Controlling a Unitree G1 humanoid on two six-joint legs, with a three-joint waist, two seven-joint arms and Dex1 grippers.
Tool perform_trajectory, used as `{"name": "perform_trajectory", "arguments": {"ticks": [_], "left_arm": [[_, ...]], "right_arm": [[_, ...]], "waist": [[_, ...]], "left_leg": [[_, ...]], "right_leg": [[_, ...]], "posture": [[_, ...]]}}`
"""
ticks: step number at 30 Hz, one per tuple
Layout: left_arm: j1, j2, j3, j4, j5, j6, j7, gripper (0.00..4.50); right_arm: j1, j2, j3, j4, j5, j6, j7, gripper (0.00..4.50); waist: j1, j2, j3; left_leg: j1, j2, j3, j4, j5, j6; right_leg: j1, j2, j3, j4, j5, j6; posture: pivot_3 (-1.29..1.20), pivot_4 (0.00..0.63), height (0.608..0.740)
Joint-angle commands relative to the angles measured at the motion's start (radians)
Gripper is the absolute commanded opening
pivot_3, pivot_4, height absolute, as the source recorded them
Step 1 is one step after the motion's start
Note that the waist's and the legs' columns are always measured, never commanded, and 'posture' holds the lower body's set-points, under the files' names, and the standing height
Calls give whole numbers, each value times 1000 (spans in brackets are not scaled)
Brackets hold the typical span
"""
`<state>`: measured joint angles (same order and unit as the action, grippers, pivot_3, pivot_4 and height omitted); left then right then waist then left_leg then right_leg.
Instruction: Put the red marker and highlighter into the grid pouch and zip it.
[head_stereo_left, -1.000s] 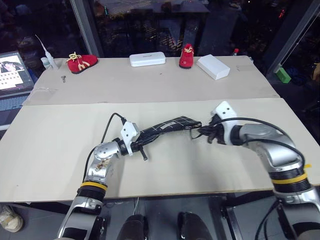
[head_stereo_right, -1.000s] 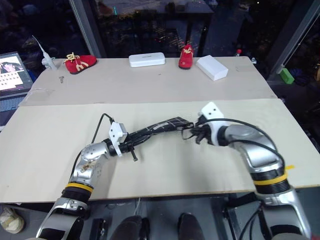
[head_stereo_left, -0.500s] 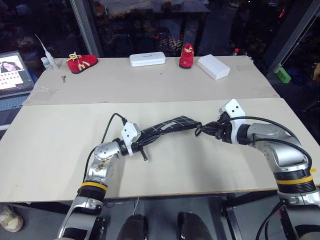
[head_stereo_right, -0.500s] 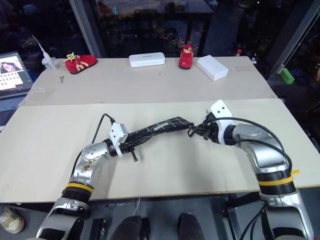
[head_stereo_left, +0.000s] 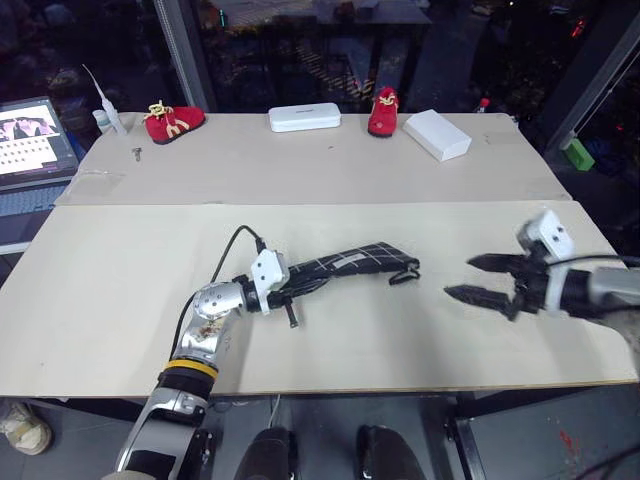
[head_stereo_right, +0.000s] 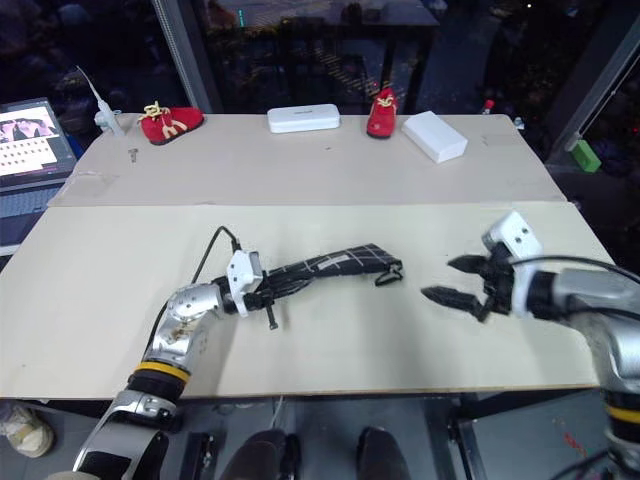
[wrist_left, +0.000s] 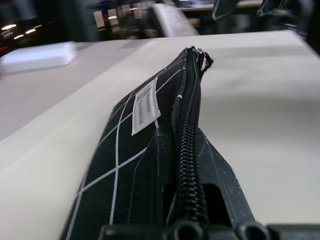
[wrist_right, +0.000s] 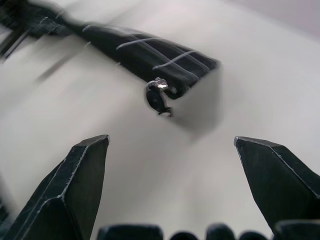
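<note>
Grid pouch lies mid-counter, long axis running from the left pincer, which is clamped on its near end, out toward the right and slightly away; bare counter surface lies on all sides, and the far clutter and front edge are well apart from it. Black fabric, thin white grid lines, small white label, zipper run closed, dark loop pull hanging at the free tip. Right pincer spread wide, apart from the pull, pointing at it.
</note>
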<state>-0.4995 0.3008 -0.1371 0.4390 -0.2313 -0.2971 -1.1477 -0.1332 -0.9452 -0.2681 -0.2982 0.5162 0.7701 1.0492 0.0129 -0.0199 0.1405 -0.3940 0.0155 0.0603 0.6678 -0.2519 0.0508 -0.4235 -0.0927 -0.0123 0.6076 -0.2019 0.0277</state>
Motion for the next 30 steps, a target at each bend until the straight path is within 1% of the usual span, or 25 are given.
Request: {"name": "perform_trajectory", "arguments": {"ticks": [1,3,5,7,8,10,11,13,17,19,21,23,27,30], "left_arm": [[-45,7,-8,18,-6,-53,-57,0],[-70,12,-20,89,30,-104,-66,0],[-94,11,-26,164,71,-168,-42,0],[-105,4,-26,193,58,-164,-70,737],[-99,2,-32,180,38,-144,-105,867],[-91,-1,-39,167,32,-152,-127,1795],[-88,-9,-34,158,28,-147,-116,2008],[-67,-17,-30,105,9,-88,-101,2777],[-9,-5,-29,-86,-66,112,-98,4072],[7,9,33,-217,-141,320,15,4072],[17,35,81,-308,-185,492,110,4072],[47,80,124,-360,-207,607,164,4072],[126,164,217,-405,-252,736,220,4072],[220,225,315,-421,-250,742,273,4072]], "right_arm": [[27,-1,-60,-39,13,-26,-23,4447],[32,15,-54,-40,7,-26,-58,4447],[35,23,-36,-38,-13,-38,-82,4447],[41,24,-27,-39,-17,-41,-90,4500],[45,22,-25,-40,-21,-48,-91,4500],[50,20,-26,-42,-24,-54,-92,4500],[51,19,-28,-40,-23,-55,-92,4500],[47,15,-30,-25,-25,-60,-91,4500],[34,4,-26,-2,-29,-70,-85,4500],[14,-5,-24,37,-36,-86,-74,4500],[-2,-9,-29,76,-39,-100,-65,4500],[-9,-8,-36,115,-42,-123,-56,4500],[-18,-2,-43,184,-53,-185,-38,4500],[-44,22,-48,268,-51,-217,-40,4500]], "waist": [[-5,0,0],[-7,0,0],[-7,0,0],[-6,0,0],[-6,0,0],[-3,0,0],[-1,0,0],[-1,0,0],[-1,0,0],[-1,0,0],[-2,0,0],[-7,0,0],[-20,0,0],[-25,0,0]], "left_leg": [[1,0,1,1,0,0],[2,0,1,1,0,0],[5,0,1,2,0,0],[4,0,1,2,0,0],[4,0,1,2,0,0],[1,0,1,2,0,0],[1,0,1,2,0,0],[1,0,1,2,0,1],[0,-1,1,2,-1,1],[0,0,1,2,-1,1],[1,0,0,2,-1,1],[2,0,0,3,-1,1],[5,1,0,2,-1,1],[4,1,1,1,-1,1]], "right_leg": [[0,0,1,1,0,0],[1,0,3,1,0,0],[3,1,3,1,-1,1],[3,1,3,1,-2,2],[2,1,3,1,-1,1],[0,1,2,1,-1,1],[0,1,2,1,-1,1],[0,0,2,0,-2,2],[0,0,2,0,-2,2],[1,0,2,1,-2,2],[0,0,2,1,-2,2],[1,1,2,3,-2,2],[2,2,3,3,-2,2],[2,2,3,3,-2,2]], "posture": [[0,150,740],[0,150,740],[0,150,740],[0,150,740],[0,150,740],[0,150,740],[0,150,740],[0,150,740],[0,150,740],[0,150,740],[0,150,740],[0,150,740],[0,150,740],[0,150,740]]}}
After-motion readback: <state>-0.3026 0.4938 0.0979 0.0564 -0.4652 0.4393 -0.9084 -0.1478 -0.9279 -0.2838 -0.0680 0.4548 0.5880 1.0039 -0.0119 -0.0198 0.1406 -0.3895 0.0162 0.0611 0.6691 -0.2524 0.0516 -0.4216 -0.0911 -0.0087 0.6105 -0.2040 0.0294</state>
